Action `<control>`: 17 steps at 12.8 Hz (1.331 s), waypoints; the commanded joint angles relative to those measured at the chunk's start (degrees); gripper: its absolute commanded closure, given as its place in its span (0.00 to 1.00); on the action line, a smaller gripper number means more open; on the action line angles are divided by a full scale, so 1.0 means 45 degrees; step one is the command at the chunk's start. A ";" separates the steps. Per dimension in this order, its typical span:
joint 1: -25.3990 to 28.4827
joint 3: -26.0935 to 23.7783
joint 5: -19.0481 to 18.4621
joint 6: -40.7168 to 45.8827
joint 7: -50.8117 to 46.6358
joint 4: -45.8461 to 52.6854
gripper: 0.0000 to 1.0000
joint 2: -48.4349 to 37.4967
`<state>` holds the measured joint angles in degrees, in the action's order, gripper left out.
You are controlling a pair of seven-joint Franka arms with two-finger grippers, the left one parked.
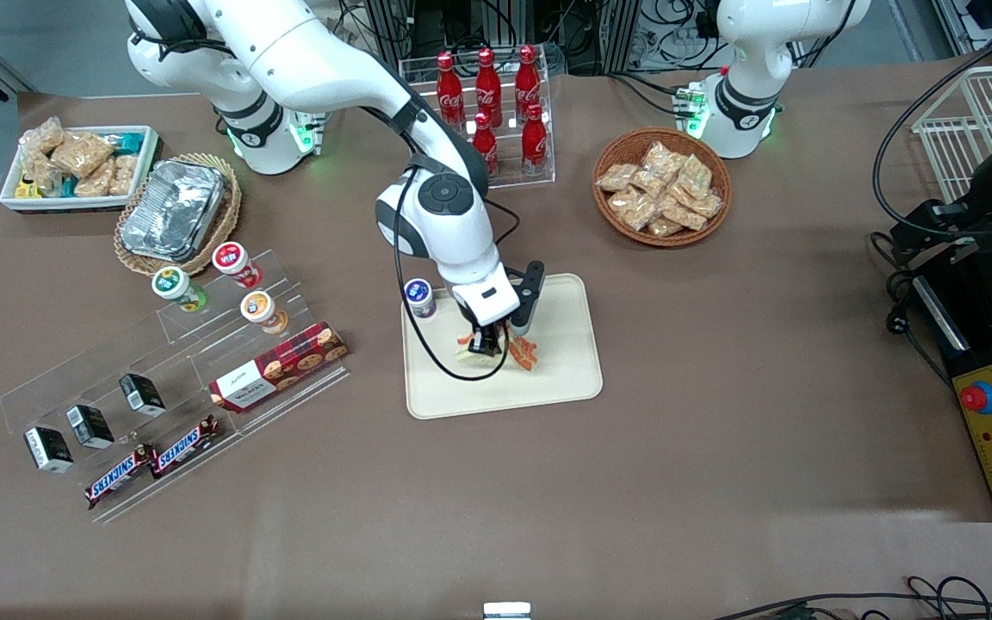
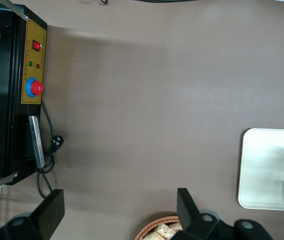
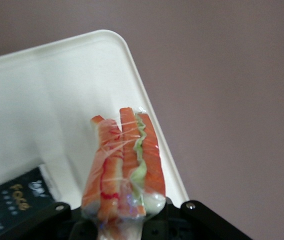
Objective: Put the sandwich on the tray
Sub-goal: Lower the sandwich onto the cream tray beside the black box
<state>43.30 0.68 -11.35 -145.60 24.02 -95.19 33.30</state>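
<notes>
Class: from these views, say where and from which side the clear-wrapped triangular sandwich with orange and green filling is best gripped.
Grip across the flat bread faces, coming from above, as the gripper does now over the beige plastic tray. The sandwich is a thin wedge, so its broad faces suit two fingers; the filling edge stays free.

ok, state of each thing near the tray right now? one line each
gripper: over the tray, shut on the sandwich.
sandwich: wrapped, held filling edge outward, over the tray; touching it or not, cannot tell.
tray: flat on the table, a small cup on one corner.
small cup: upright, lid on.
foil container: closed, in a wicker basket.
</notes>
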 commanded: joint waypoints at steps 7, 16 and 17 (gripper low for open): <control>-0.0541 0.0026 -0.1365 -0.2040 0.1655 0.0900 1.00 0.2150; -0.0522 -0.0130 -0.1073 -0.2801 0.1616 0.0881 1.00 0.2659; -0.0406 -0.0131 -0.0879 -0.2801 0.1636 0.0881 1.00 0.2640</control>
<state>41.23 0.52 -16.42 -157.13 30.89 -92.99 43.94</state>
